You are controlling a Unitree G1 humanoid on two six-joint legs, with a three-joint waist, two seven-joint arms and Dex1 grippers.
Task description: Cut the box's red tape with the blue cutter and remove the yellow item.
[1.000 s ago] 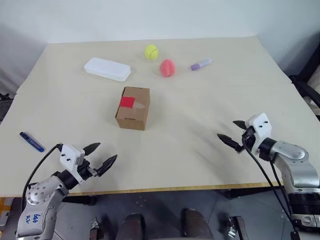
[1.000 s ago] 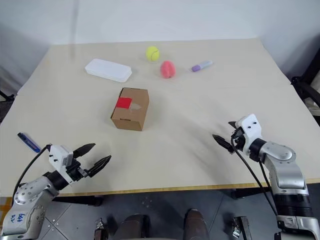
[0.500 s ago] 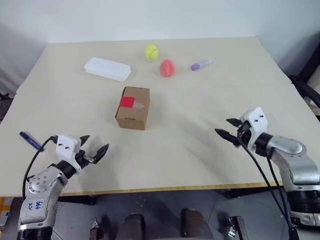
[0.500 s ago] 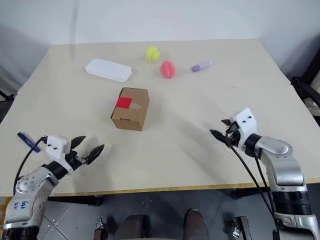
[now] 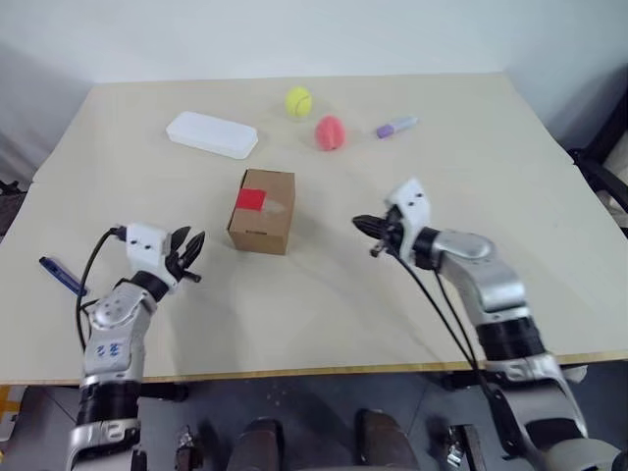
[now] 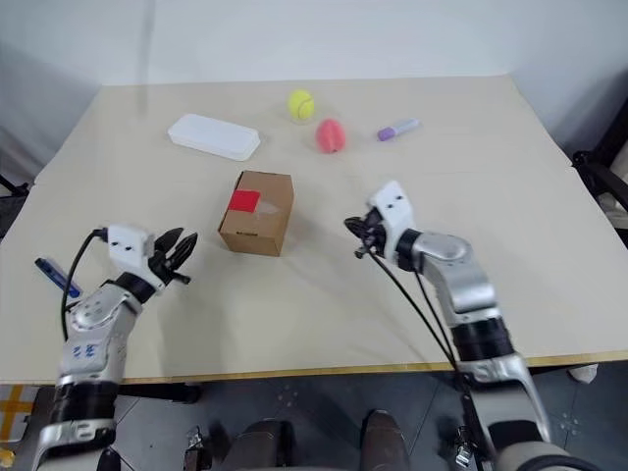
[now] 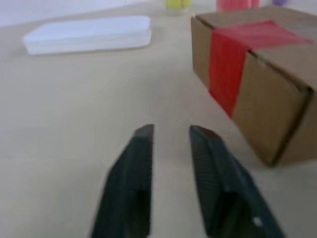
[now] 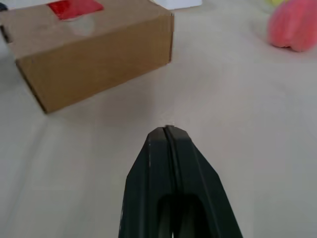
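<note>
The brown box [image 5: 262, 211] stands mid-table with the red tape [image 5: 249, 199] across its top left edge. The blue cutter [image 5: 61, 278] lies near the table's left edge, to the left of my left gripper [image 5: 193, 257]. That gripper hovers left of the box, its fingers [image 7: 143, 144] narrowly open with nothing between them. My right gripper [image 5: 359, 224] is shut and empty, pointing at the box from its right, a short gap away. The wrist views show the box [image 8: 99, 54] close ahead. The yellow item is in view.
A flat white case [image 5: 211, 134] lies behind the box at the left. A yellow-green tennis ball [image 5: 297, 101], a pink ball [image 5: 330, 131] and a lavender marker [image 5: 395, 127] sit at the back. The table's front edge [image 5: 314, 371] runs below both arms.
My right gripper swung left across the table toward the box and shut. My left gripper moved forward to the box's left side and its fingers narrowed.
</note>
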